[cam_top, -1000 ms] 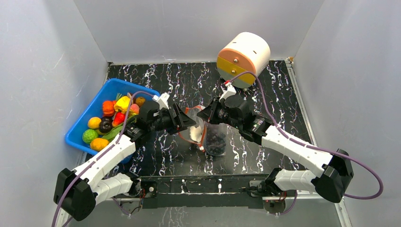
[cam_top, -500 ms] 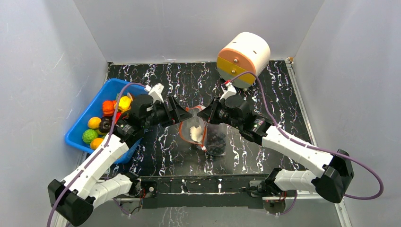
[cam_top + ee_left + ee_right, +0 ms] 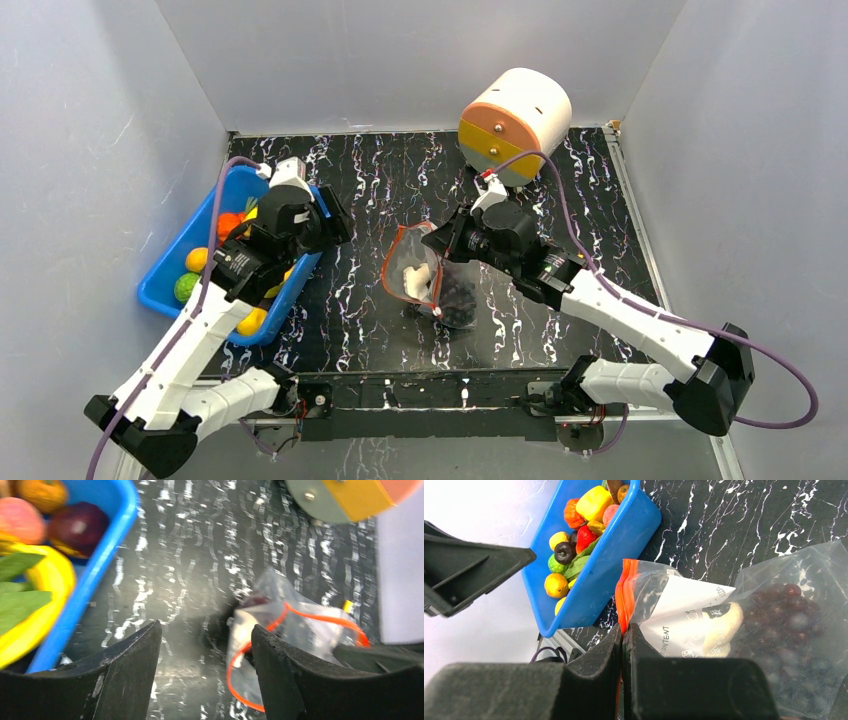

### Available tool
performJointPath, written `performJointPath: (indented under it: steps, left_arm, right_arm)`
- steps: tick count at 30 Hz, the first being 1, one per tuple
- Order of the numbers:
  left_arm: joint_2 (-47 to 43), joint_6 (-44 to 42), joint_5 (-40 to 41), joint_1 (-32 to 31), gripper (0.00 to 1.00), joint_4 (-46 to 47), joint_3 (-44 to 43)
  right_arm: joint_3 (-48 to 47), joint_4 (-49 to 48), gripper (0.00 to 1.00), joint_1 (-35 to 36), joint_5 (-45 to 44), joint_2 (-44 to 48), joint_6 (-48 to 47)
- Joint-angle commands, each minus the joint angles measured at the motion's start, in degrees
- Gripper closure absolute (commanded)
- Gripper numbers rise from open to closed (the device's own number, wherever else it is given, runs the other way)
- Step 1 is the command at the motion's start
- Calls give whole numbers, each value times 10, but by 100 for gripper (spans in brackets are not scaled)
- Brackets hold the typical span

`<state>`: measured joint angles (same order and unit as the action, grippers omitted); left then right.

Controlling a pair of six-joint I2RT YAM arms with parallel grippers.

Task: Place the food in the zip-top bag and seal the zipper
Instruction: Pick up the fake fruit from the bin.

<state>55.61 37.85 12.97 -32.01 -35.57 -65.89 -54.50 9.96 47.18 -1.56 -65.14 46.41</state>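
The zip-top bag [image 3: 432, 290] stands at the table's middle with its mouth open to the left. Its orange-red zipper [image 3: 388, 268] forms a loop. Purple grapes [image 3: 461, 297] and a white piece [image 3: 415, 279] lie inside; both show in the right wrist view, the grapes [image 3: 784, 612] and the white piece [image 3: 724, 625]. My right gripper [image 3: 438, 243] is shut on the zipper [image 3: 626, 595] at the mouth's far edge. My left gripper [image 3: 332, 226] is open and empty at the right rim of the blue bin [image 3: 178, 262], its jaws wide apart [image 3: 205, 630]. More food [image 3: 232, 228] lies in the bin.
A white drum with an orange and yellow face [image 3: 513, 125] lies at the back right. The bin [image 3: 100, 565] takes up the table's left side, holding yellow, red and green pieces [image 3: 574, 535]. Grey walls close in on three sides.
My left gripper has drawn back leftward from the bag's mouth to the bin's right rim. The right gripper keeps its hold on the zipper. The bag's mouth hangs open.
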Motion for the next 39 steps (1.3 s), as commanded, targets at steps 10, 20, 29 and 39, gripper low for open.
performJointPath:
  steps: [10,20,29,39]
  left_arm:
    - [87,-90,196,85,47,-35,-74]
    - [120,-114,86,230,47,-4,-50]
    - [168,-96,30,316,49,44,19]
    - [251,-74,-28,380,54,97,64]
  right_arm:
    - [-6,-27,100,1,-14,44,-24]
    - [5,-36,100,1,-9,59,-26]
    - [9,-33,100,1,-1,64,-27]
    - [1,-21,100,1,-2,72,-34]
